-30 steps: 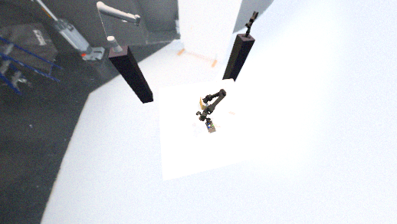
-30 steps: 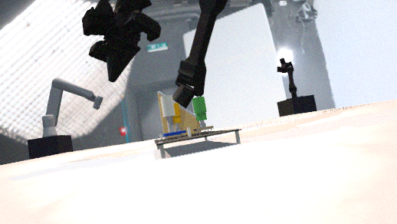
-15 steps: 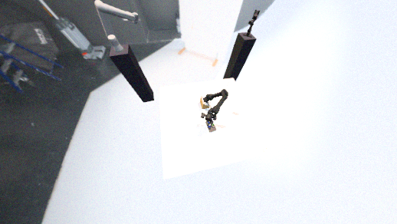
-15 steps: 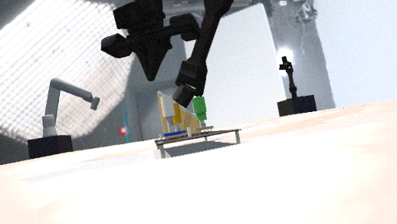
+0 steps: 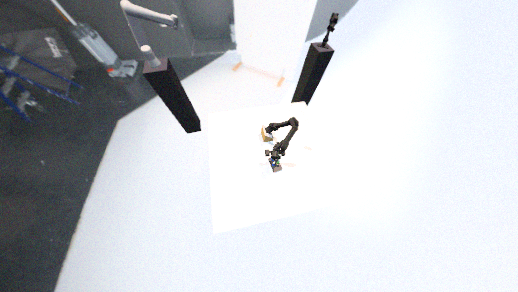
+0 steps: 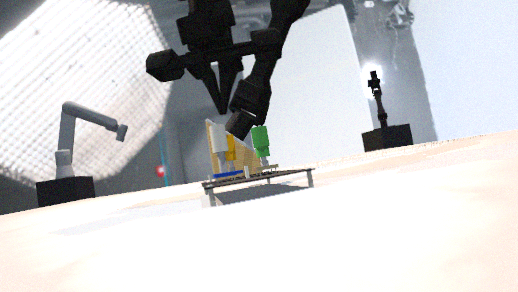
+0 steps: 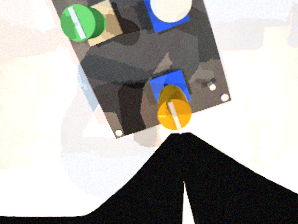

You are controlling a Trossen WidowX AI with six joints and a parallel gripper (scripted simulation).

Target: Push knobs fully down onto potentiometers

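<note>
Three knobs: a green knob (image 7: 81, 22), a white knob (image 7: 170, 0) and a yellow knob (image 7: 174, 113) are all showing on the circuit board (image 7: 133, 90) in the wrist view.
Board: it is standing on short legs on the white surface (image 6: 350, 235), lying slanted across the wrist view.
Green knob: it is sitting toward the board's upper left in the wrist view, over a tan part; in the exterior view (image 6: 260, 141) it is standing up on its shaft at the right of the group.
White knob: it is sitting over a blue base near the board's top edge.
Yellow knob: it is sitting over another blue base near the lower edge, closest to the gripper.
Gripper: the gripper (image 7: 184, 137) is hanging above the board with its fingers pressed together, gripping nothing.
Tip position: in the wrist view the closed tips are pointing just below the yellow knob; in the exterior view the gripper (image 6: 221, 109) is hovering apart from the knobs, tips aimed down.
Arm: the dark arm (image 5: 284, 134) is folding over the board in the top view.
</note>
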